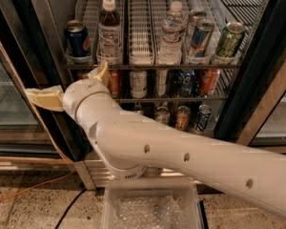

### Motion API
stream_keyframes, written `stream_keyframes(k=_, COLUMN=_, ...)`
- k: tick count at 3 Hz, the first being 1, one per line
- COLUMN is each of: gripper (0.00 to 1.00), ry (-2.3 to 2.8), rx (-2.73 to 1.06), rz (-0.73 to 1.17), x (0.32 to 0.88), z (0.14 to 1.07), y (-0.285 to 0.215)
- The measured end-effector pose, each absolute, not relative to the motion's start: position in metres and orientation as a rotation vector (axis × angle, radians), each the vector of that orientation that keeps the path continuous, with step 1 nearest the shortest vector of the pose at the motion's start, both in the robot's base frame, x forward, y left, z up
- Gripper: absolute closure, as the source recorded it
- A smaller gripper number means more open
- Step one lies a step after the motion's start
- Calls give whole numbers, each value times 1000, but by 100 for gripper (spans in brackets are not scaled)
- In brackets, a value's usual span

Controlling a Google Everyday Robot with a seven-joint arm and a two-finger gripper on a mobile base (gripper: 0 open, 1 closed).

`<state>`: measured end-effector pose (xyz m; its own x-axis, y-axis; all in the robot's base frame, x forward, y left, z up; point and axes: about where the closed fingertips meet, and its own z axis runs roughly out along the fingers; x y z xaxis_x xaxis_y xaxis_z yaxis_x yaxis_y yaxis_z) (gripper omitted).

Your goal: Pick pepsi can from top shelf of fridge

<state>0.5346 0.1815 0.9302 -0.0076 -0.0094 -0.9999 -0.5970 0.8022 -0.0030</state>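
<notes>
The pepsi can [77,39] stood in the far-left lane of the top shelf [152,67], right at the front behind the metal rail. It was upright, dark blue, with a silver lid and rim. A patch of red and white from its round logo showed on the side facing me. The clear plastic front of the lane crossed its foot, so I could not see its bottom edge, and the lettering was too faint to read.

The gripper [66,79] hung below the can and a little to its left, in front of the fridge's [257,70] black door frame and level with the middle rack. Its two tan fingers [43,99] were splayed wide apart. One pointed left across the frame and the other stuck up just under the rail. Nothing was between them, and they were clear of the can.

In the next lane to the right stood a brown drink bottle [109,30]. Further along came a water bottle [172,35], two slim blue-and-silver cans [200,35] and a green can [229,41].

The thick white arm [181,156] swept up from the lower right, where it ran out of view. It covered the left end of the middle rack, most of the bottom rack and nearly all of the steel base. The top of the fridge was cut off above the bottle caps. A clear plastic bin [152,206] sat on the floor below the arm.
</notes>
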Motion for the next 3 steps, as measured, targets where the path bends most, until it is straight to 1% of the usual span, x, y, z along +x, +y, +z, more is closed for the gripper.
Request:
stream_keyframes(k=2, gripper=0, ry=1529, rx=-487, rz=476, x=538, z=929, y=174)
stream_keyframes(k=3, gripper=12, ry=1529, rx=-487, rz=476, x=538, z=929, y=174)
